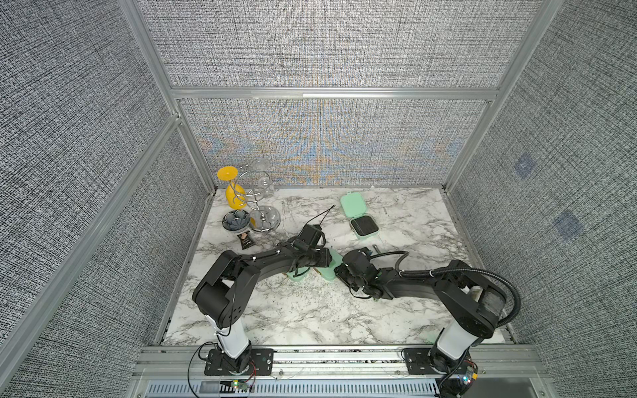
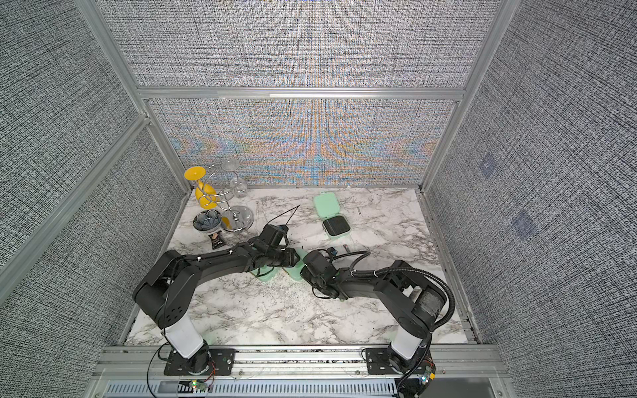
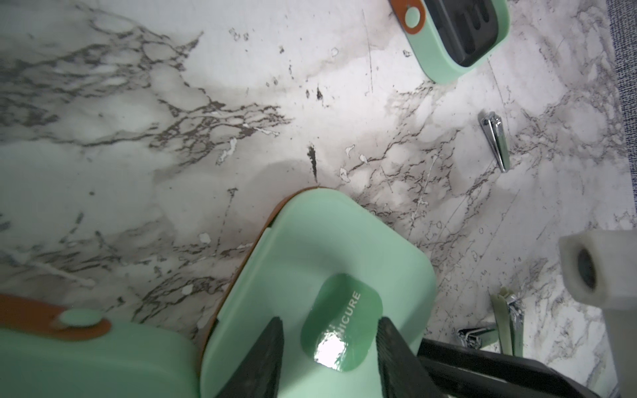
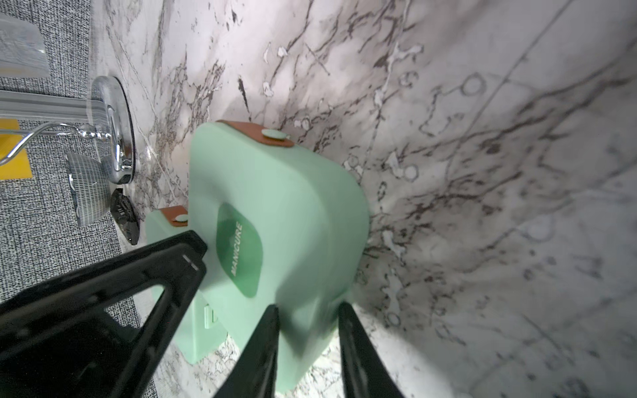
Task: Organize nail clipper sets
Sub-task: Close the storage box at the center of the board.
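Observation:
In the middle of the table a closed mint-green case [image 4: 275, 213] stands tilted on its edge, its "MANICURE" label facing up; a top view shows it between the two wrists [image 1: 329, 272]. My right gripper [image 4: 308, 320] is shut on its lower corner. My left gripper [image 3: 331, 355] is partly shut, with its fingertips [image 3: 269, 341] resting on the lid either side of the label. A second closed case [image 3: 89, 361] lies right beside it, under my left forearm [image 1: 298, 275]. A third case [image 1: 358, 213] lies open at the back right. Loose clippers [image 3: 496, 144] [image 3: 506, 320] lie on the marble.
At the back left stand a chrome glass rack [image 1: 265, 220] with a yellow glass [image 1: 231, 187], a dark flower-shaped dish [image 1: 236, 220] and a black snack packet [image 1: 246, 241]. Grey fabric walls close in three sides. One clipper [image 1: 375, 247] lies just behind my right wrist.

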